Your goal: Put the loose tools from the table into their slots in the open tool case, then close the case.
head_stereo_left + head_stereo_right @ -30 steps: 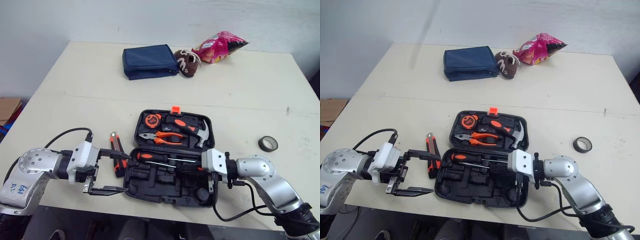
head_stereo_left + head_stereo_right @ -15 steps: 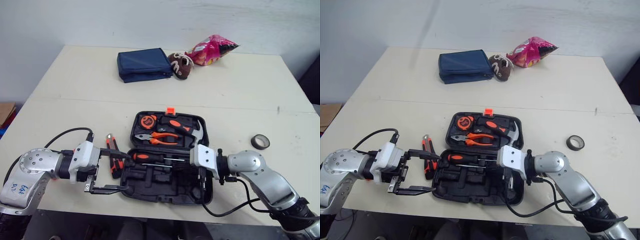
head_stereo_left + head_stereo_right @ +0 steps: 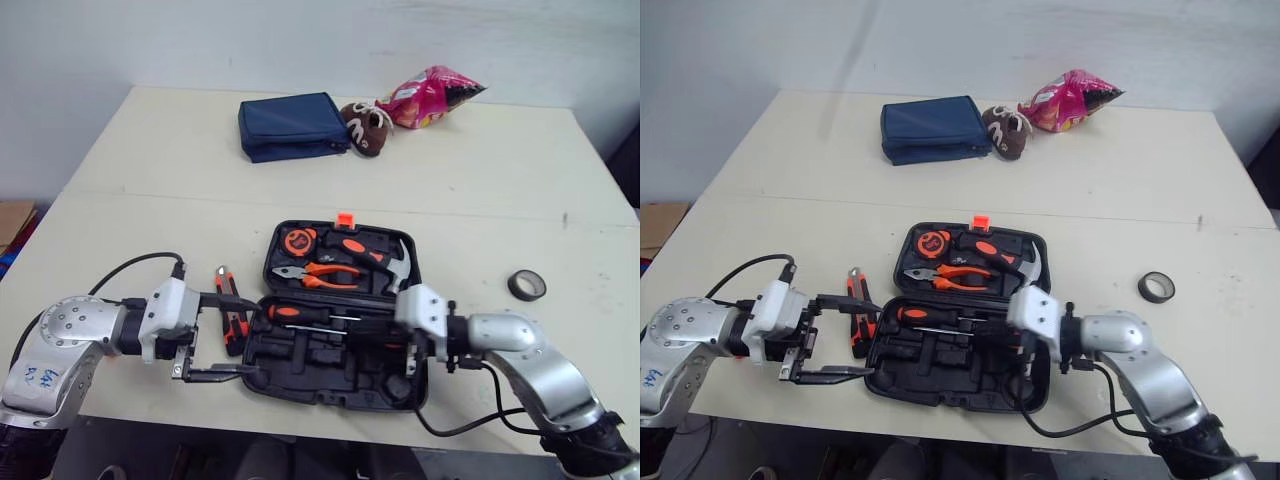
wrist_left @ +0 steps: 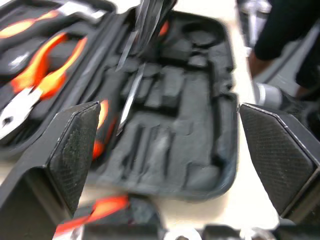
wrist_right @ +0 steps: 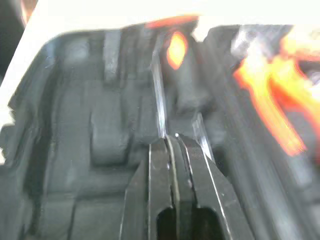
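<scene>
My left claw (image 3: 253,336) gaped wide at the near-left edge of the open tool case (image 3: 322,366), holding nothing, with the utility knife (image 3: 233,312) loose on the worktop (image 3: 130,230) just beside it. My right claw (image 5: 172,144) was pinched together over the tray, tips at the end of a screwdriver (image 3: 292,312) shaft; I couldn't tell whether it gripped it. Beyond sat pliers (image 3: 320,272), hammer (image 3: 385,262) and tape measure (image 3: 301,240), its print too small to read.

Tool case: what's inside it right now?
Far half of the tool case: tape measure, pliers, hammer. Near half: screwdrivers along the hinge, other visible slots empty. The right claw hangs over that half's right end, hiding what lies beneath.
</scene>
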{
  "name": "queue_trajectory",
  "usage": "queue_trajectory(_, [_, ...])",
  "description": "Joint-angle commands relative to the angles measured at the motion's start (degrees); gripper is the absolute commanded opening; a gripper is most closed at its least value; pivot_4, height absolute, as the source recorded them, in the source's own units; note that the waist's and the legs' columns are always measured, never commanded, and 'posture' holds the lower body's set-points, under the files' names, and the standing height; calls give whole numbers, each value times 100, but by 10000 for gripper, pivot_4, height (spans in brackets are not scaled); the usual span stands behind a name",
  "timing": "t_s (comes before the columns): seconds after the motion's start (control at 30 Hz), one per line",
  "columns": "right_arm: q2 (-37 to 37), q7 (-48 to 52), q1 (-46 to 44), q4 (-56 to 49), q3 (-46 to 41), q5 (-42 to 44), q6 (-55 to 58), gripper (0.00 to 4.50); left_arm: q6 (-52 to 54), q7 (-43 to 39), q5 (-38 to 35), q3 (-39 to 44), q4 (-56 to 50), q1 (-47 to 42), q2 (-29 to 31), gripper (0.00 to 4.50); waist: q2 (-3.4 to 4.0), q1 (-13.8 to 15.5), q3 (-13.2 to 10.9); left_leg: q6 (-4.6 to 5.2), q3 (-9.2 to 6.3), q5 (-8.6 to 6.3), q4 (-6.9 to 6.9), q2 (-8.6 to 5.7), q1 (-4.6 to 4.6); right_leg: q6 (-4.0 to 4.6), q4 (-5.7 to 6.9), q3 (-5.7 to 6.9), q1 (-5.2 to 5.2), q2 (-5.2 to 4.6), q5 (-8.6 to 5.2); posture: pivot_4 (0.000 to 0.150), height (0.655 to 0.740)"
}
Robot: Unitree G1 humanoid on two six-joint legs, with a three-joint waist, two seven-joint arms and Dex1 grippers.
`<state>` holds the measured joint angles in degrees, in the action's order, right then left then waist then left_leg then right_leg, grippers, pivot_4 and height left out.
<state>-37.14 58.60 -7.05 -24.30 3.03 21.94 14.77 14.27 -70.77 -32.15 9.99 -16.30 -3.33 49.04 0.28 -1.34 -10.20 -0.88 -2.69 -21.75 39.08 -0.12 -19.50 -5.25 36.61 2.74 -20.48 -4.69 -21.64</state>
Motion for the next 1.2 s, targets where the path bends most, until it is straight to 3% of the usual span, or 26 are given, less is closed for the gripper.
queue_trajectory(0.03, [-280,277,390,-104,-1004,476,-472,249,-27,213,-134,578,292,-8,0,45000,-1,31,-1,1,-1,-1,0,-1,0,0,-2,1,2,0,0,1500,7400])
queue_trajectory(0.07, [-299,257,445,-66,-1101,462,-568,249,11,206,-155,639,335,14,20,45000,-1,44,-1,2,-1,-1,0,-1,0,-1,-6,1,3,0,0,1500,7400])
queue_trajectory(0.17, [-660,411,955,134,-2014,715,-452,8758,-219,77,16,1194,1008,199,248,45000,6,64,-5,2,0,-1,0,0,0,-1,-6,1,2,1,0,1500,7400])
queue_trajectory(0.4, [-737,903,1925,1037,-3493,767,-1472,42593,-737,260,296,2265,2653,222,659,45000,5,114,-6,3,2,-2,-5,1,5,-1,-7,2,5,2,0,1500,7400])
queue_trajectory(0.43, [-744,969,2099,1267,-3693,711,-1627,44406,-855,243,373,2392,2965,283,743,45000,5,114,-6,5,4,-3,-7,0,5,-1,-9,2,5,2,0,1500,7400])
queue_trajectory(0.63, [-1011,1205,2463,3364,-4527,237,-3033,44406,-1271,354,701,2909,4294,527,1137,45000,1,105,-9,12,11,-6,-8,-1,11,-1,-12,-2,9,-3,0,1500,7400])
queue_trajectory(0.83, [-1478,1011,2648,5402,-5242,196,-3683,44406,-2113,1105,1179,3137,5755,492,1537,45000,6,90,-14,12,20,-6,-30,-1,25,3,-14,-5,8,-6,-2,1500,7400])
queue_trajectory(0.97, [-1435,1072,2836,5694,-5289,248,-3894,44406,-2278,1241,1213,3157,5887,555,1533,45000,7,67,-14,4,23,-1,-42,0,33,3,-10,-6,10,-6,-2,1500,7400])
queue_trajectory(1.2, [-1040,1298,2585,4817,-4814,662,-3837,44406,-2035,1034,868,3180,5139,642,1236,45000,8,-44,-15,-2,25,3,-44,2,35,3,-4,-9,9,-6,-2,1500,7400])
